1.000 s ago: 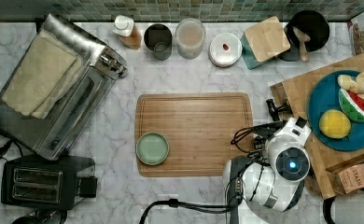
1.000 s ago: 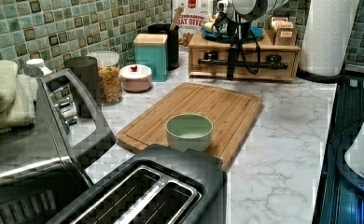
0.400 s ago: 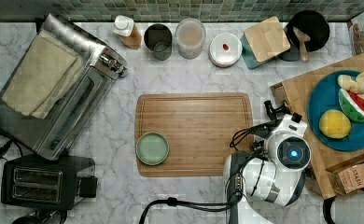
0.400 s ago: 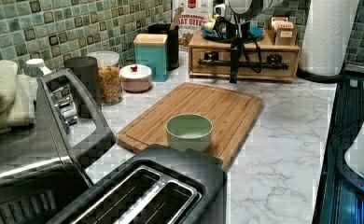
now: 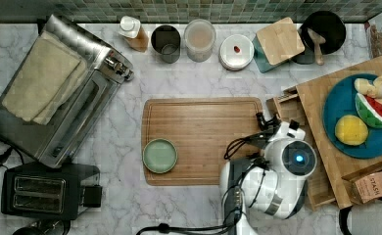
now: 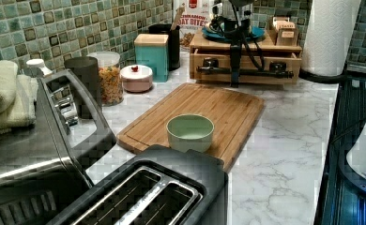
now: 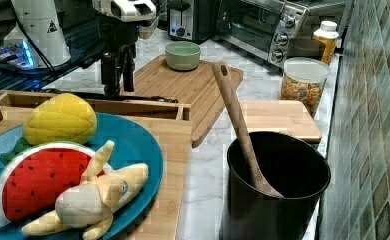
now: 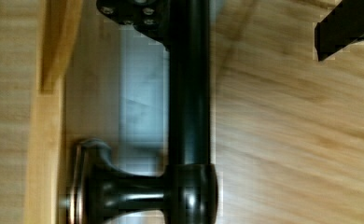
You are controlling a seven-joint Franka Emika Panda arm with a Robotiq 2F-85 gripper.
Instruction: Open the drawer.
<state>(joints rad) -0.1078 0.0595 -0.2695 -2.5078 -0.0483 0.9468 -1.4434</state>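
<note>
The black two-finger gripper (image 6: 235, 70) stands upright at the long thin black bar handle (image 6: 261, 73) of the light-wood drawer (image 6: 245, 62), fingers open around the bar. The drawer sits slightly pulled out of the wooden stand beyond the bamboo cutting board (image 6: 204, 112)

A kitchen: marble counter (image 5: 130, 200), tiled backsplash (image 6: 54, 28), toaster oven (image 5: 76, 107), toaster (image 5: 37, 196) and cutting board (image 5: 203, 132).

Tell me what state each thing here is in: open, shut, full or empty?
Drawer: pulled partly open.
Hand: down at the drawer's bar handle.
Green bowl: upright, looks empty.
Toaster oven: door shut.
Black utensil pot: holds a wooden spoon.
</note>
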